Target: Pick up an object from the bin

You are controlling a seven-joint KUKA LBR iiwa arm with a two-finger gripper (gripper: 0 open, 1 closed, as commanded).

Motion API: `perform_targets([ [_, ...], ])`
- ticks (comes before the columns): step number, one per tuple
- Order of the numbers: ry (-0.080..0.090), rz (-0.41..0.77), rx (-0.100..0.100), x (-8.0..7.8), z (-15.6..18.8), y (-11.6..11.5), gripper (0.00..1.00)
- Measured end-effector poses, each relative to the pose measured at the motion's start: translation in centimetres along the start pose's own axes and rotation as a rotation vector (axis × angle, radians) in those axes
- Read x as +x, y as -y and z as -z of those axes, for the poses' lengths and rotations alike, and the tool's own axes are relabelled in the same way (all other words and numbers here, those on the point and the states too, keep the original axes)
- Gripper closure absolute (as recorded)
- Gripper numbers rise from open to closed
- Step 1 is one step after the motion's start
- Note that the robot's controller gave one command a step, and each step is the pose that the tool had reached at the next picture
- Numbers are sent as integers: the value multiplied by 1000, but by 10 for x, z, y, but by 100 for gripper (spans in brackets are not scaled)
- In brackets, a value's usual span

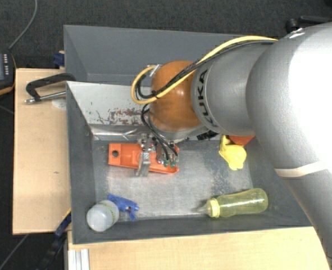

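Gripper point(153, 158) atop orange bracket point(119, 154) (right end).

1. Walls of the bin point(78, 167): grey sheet metal, matt. The floor is dull and finely speckled.
2. The back wall point(115, 115) is paler with a faint sheen, and carries reddish-brown scuff marks.
3. The orange flat piece point(121, 155) looks like hard plastic, smooth and matt.
4. The bottle point(239, 202) is translucent yellow-green plastic, smooth and slightly glossy.
5. The yellow lump point(233, 155) is opaque and smooth; plastic or rubber, cannot tell which.
6. The white cap point(101, 216) is frosted, semi-translucent plastic. The blue part point(123, 205) beside it is opaque plastic.
7. The arm casing point(278, 94) is smooth and silver-grey with a satin sheen.
8. The orange cover point(171, 100) is smooth and glossy. The yellow cable point(227, 46) has a smooth sheath.
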State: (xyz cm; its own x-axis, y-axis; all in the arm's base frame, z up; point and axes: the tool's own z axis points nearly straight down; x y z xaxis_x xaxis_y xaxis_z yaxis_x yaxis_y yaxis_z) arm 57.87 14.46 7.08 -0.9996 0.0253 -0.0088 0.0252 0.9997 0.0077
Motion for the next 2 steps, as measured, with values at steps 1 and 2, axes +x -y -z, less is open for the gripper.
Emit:
perform_targets([
  [1,0,0,0,0,0,0,100],
  [2,1,0,-1,0,1,0,100],
])
